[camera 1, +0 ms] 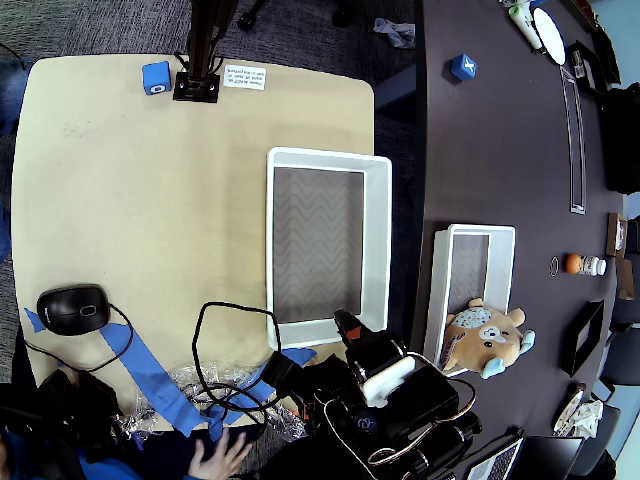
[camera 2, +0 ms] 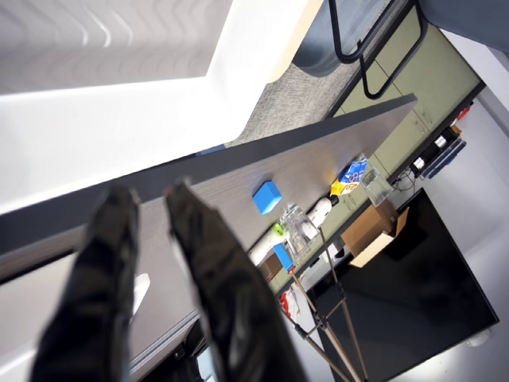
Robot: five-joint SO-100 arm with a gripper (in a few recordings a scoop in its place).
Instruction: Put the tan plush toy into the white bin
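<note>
The tan plush toy (camera 1: 485, 340) lies on the dark table at the right of the overhead view, resting against the near end of a smaller white bin (camera 1: 441, 290). A larger white bin (camera 1: 377, 240) stands on the tan table, and its wall (camera 2: 119, 119) shows pale and close in the wrist view. My gripper (camera 1: 343, 320) sits by that bin's near right corner, well left of the toy. In the wrist view my gripper (camera 2: 149, 195) has its black fingers (camera 2: 199, 263) almost together, with nothing between them.
A black mouse (camera 1: 72, 308), blue tape (camera 1: 150, 375) and looped black cables (camera 1: 225, 350) lie at the tan table's near edge. A person's hand (camera 1: 220, 460) reaches in there. A blue cube (camera 1: 156, 77) sits at the far side, another (camera 1: 462, 67) on the dark table (camera 1: 500, 150).
</note>
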